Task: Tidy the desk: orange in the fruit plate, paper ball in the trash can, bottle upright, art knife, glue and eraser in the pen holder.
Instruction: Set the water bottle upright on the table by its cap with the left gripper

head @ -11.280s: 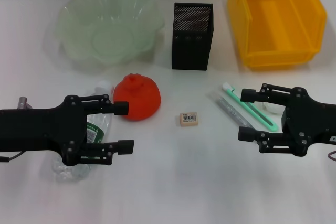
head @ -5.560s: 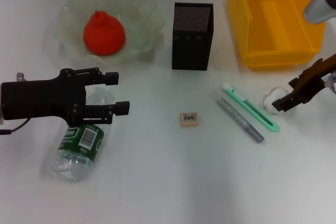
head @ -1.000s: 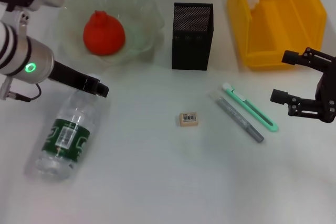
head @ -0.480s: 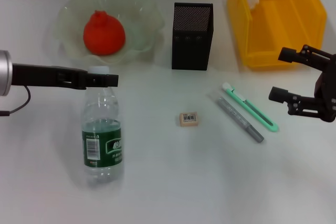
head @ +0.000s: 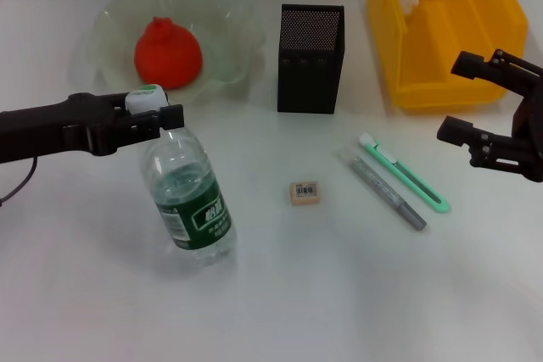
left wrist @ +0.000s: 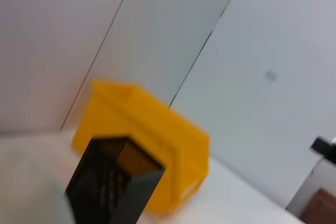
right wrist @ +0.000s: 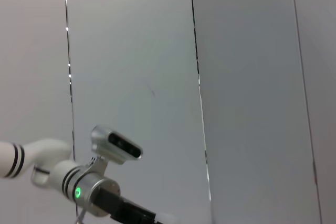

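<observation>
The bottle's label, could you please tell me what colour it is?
Dark green with white print on the bottle; the head view shows it best.

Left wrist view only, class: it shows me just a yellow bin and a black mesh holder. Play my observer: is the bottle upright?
Observer: Nearly. In the head view the bottle stands on its base but leans, with the left gripper closed at its cap.
Operator: Is the orange put away?
Observer: Yes, the orange sits in the fruit plate.
Operator: What is left for the pen holder?
Observer: The art knife, glue and eraser lie on the table; the right gripper hangs open just right of the knife.
</observation>
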Robot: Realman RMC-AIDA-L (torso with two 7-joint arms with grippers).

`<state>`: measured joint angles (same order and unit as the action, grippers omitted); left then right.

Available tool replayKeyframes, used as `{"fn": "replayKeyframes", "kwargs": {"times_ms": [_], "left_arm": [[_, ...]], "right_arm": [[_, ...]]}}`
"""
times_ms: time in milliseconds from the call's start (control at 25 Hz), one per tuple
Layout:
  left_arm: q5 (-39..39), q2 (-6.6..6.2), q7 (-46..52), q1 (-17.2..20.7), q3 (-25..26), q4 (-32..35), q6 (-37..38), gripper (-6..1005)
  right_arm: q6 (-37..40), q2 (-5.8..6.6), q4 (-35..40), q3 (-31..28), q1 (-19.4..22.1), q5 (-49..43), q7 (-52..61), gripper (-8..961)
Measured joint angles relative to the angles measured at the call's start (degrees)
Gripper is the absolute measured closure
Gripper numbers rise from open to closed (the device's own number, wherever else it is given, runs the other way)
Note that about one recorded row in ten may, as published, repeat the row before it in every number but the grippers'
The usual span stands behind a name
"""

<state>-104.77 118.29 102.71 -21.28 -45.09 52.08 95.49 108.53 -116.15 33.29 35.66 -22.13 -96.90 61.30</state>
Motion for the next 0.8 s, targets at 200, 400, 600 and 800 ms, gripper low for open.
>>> {"fn": "replayKeyframes", "kwargs": {"times_ms": [200, 400, 600, 800], "left_arm": [[8.35, -0.12, -14.66, 2.35, 1.41, -7.20, 2.20, 556], [14.59, -0.06, -37.12, 2.81, 6.18, -21.76, 4.88, 556], [16.31, 0.26, -52.13, 2.14, 9.11, -30.91, 4.05, 556], [18.77, 0.40, -62.19, 0.19, 12.19, -38.32, 1.44, 556]], "right_arm": [[0.95, -1.05, -0.15, 0.02, 0.00, 0.47, 0.28, 114], [1.16, -2.45, -1.61, 0.05, -0.27, 1.17, -0.03, 114], [1.01, -3.03, -5.86, 0.70, -1.24, 1.20, -2.45, 115], [1.10, -3.03, -9.09, 0.79, -1.77, 1.08, -4.01, 115]]}}
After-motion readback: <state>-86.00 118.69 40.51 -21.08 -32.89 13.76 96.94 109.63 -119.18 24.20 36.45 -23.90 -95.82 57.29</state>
